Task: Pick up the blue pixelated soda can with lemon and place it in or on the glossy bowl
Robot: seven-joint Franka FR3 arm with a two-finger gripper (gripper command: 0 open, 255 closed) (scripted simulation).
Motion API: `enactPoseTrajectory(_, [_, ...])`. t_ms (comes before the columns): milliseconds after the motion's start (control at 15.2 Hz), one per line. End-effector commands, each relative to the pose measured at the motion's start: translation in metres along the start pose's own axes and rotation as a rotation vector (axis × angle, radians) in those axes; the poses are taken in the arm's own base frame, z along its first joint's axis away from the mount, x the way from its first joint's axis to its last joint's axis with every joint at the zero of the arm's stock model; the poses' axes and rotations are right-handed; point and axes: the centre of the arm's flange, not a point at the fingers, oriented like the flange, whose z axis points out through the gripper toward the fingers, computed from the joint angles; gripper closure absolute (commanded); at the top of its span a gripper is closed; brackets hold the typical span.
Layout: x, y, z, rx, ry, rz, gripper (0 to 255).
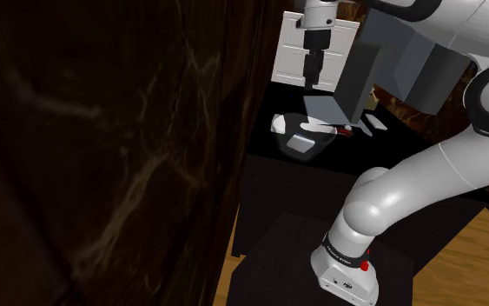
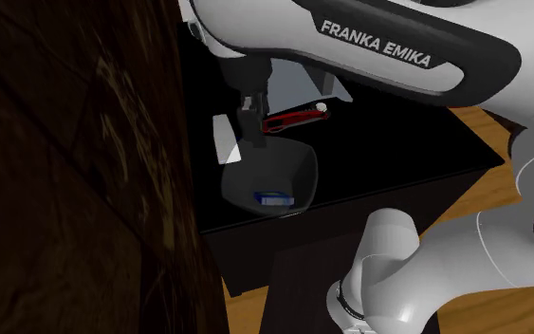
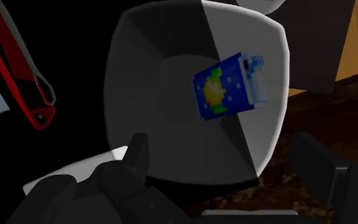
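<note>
The blue soda can [image 3: 228, 86] with a yellow lemon on its side lies tilted inside the glossy grey bowl [image 3: 139, 63], against one sloping wall and free of the fingers. My gripper [image 3: 225, 149] hangs above the bowl, open, its two black fingers [image 3: 139, 153] wide apart with nothing between them. In the second exterior view the can [image 2: 274, 198] shows as a blue patch low in the bowl [image 2: 298, 161], and the gripper [image 2: 250, 119] hovers just over the bowl's far rim. The shoulder view has the gripper [image 1: 314, 74] above the bowl [image 1: 303, 130].
A red-handled tool [image 3: 18, 70] lies on the black table [image 2: 397, 142] beside the bowl, also seen as the red tool [image 2: 298, 116]. A white flat object [image 2: 222, 138] stands close by. A dark veined wall [image 1: 103, 156] bounds the table's side. Wooden floor [image 2: 502, 142] lies beyond.
</note>
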Motion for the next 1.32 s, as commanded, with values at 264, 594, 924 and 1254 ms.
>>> enactPoseTrajectory(264, [0.038,-0.056,0.075,-0.176,-0.126,0.138,0])
enactPoseTrajectory(594, [0.052,-0.071,0.121,-0.249,-0.179,0.196,0])
enactPoseTrajectory(924, [0.047,-0.065,0.146,-0.249,-0.179,0.196,0])
enactPoseTrajectory(1254, [0.046,-0.064,0.149,-0.249,-0.179,0.196,0])
